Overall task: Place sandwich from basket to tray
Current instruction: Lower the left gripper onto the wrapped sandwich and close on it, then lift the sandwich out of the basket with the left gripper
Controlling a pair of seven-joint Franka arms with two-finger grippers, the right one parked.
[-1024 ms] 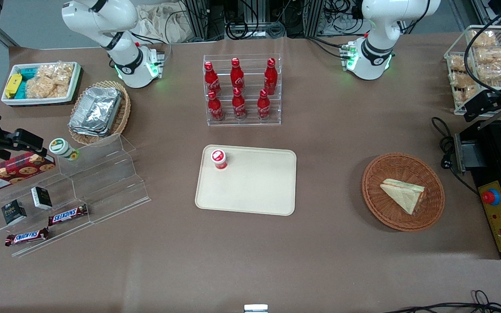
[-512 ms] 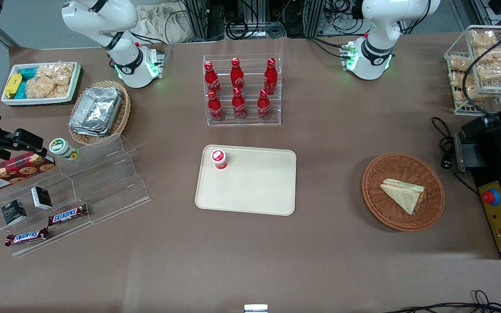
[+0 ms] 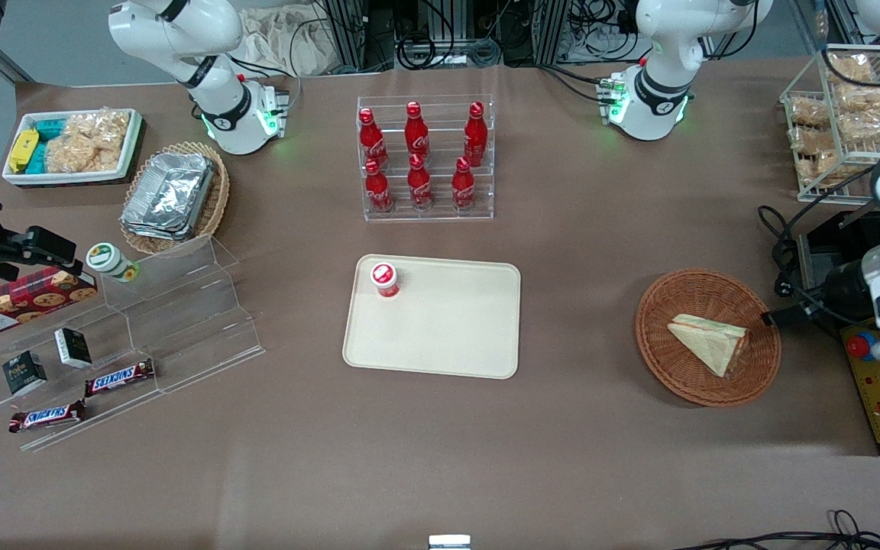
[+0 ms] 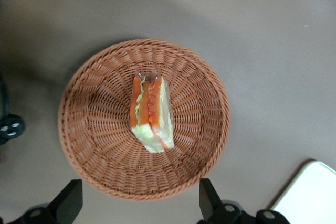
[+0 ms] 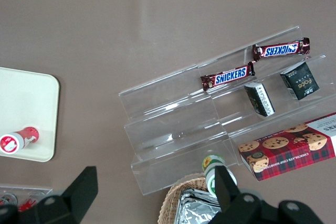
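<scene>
The sandwich [image 3: 707,341] is a pale wedge lying in the round reddish-brown basket [image 3: 677,374], toward the working arm's end of the table. In the left wrist view its orange-red filling edge [image 4: 151,114] faces the camera, in the middle of the basket [image 4: 94,129]. My left gripper [image 3: 780,316] hovers at the basket's rim on the working arm's side. It is open and empty [image 4: 139,205], with its fingers spread wide above the rim. The cream tray [image 3: 448,336] lies at the table's middle; one corner shows in the left wrist view [image 4: 310,192].
A small red-capped bottle [image 3: 384,279] stands on the tray's corner. A rack of red bottles [image 3: 425,156] is farther from the camera than the tray. A black machine with a red button [image 3: 879,367] and a cable [image 3: 780,252] lie beside the basket. A wire snack rack [image 3: 852,114] is near.
My left arm has swung in from over the black machine at the table's end. Its gripper now sits at the basket's rim. The sandwich and basket have not moved.
</scene>
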